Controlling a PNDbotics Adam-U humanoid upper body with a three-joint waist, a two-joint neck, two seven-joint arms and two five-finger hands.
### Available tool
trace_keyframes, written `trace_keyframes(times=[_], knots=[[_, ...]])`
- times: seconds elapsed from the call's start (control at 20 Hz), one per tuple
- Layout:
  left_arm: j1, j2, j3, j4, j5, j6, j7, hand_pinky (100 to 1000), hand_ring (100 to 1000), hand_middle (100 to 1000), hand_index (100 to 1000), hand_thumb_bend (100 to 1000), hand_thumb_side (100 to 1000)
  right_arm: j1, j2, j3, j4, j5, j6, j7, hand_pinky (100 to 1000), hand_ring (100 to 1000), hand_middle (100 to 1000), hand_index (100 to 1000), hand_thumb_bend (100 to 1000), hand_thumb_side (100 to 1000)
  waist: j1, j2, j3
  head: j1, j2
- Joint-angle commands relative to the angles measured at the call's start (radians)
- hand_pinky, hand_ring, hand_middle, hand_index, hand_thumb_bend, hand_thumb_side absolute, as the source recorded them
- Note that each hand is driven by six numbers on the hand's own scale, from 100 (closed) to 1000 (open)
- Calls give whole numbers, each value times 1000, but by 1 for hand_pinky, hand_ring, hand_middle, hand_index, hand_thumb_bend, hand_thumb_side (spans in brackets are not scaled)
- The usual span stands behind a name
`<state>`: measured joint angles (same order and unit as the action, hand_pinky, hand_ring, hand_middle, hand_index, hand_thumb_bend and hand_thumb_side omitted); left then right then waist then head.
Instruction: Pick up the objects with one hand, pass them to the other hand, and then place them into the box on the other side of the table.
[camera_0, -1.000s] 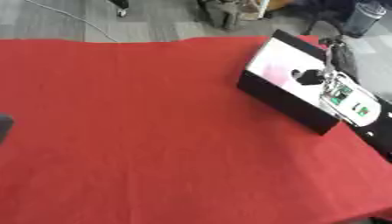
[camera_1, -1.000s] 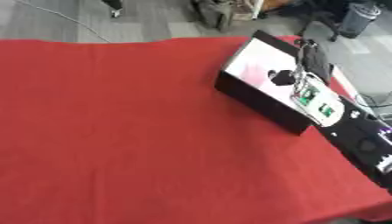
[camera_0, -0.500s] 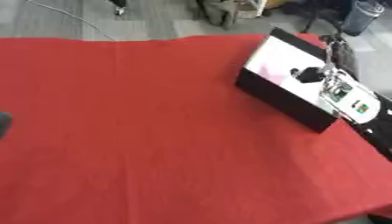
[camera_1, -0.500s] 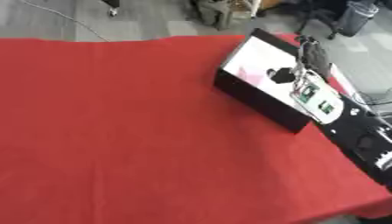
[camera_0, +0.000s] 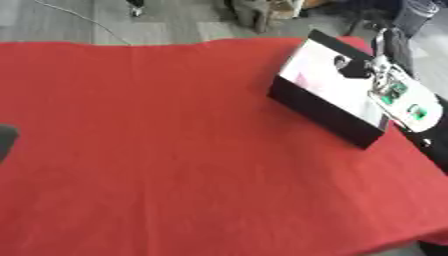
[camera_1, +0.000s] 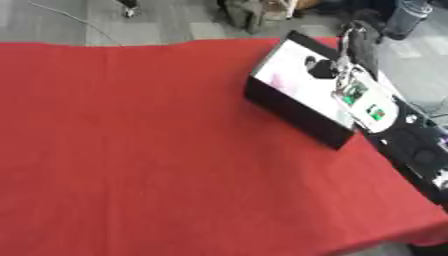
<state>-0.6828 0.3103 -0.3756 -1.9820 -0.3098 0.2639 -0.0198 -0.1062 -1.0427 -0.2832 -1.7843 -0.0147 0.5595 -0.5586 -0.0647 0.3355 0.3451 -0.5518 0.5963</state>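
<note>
- Box (camera_0: 325, 111): black outer walls, pale glossy inside, open top, lying askew at the far right of the red surface (camera_0: 175, 150)
- Small dark object (camera_1: 320, 68) inside the box, just beside the right hand (camera_1: 350, 75) reaching over its rim

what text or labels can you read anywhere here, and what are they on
None can be read.
Green patches on the white part of the right robot hand over the box: too blurred to tell whether they are text.
Box's pale inside: pinkish smudge, no legible print.
Red table cover: plain, no marks.
</note>
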Motion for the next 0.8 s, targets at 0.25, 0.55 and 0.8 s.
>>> trace_keyframes(times=[0.25,0.55,0.8], knots=[[1,42,34,-18,-1,7,19,752,702,670,671,530,506,-90,-66,-47,-214,-195,205,-348,748,703,881,793,100,465,10,-47,-4,80,21],[-3,116,67,-18,15,11,18,759,719,695,690,533,510,-140,-39,60,-216,-307,-113,-348,749,676,877,788,100,319,27,-64,4,171,44],[-26,232,97,-18,47,28,-38,773,742,739,732,442,563,-179,4,142,-216,-304,-293,-348,725,627,857,766,100,236,42,-70,15,239,55]])
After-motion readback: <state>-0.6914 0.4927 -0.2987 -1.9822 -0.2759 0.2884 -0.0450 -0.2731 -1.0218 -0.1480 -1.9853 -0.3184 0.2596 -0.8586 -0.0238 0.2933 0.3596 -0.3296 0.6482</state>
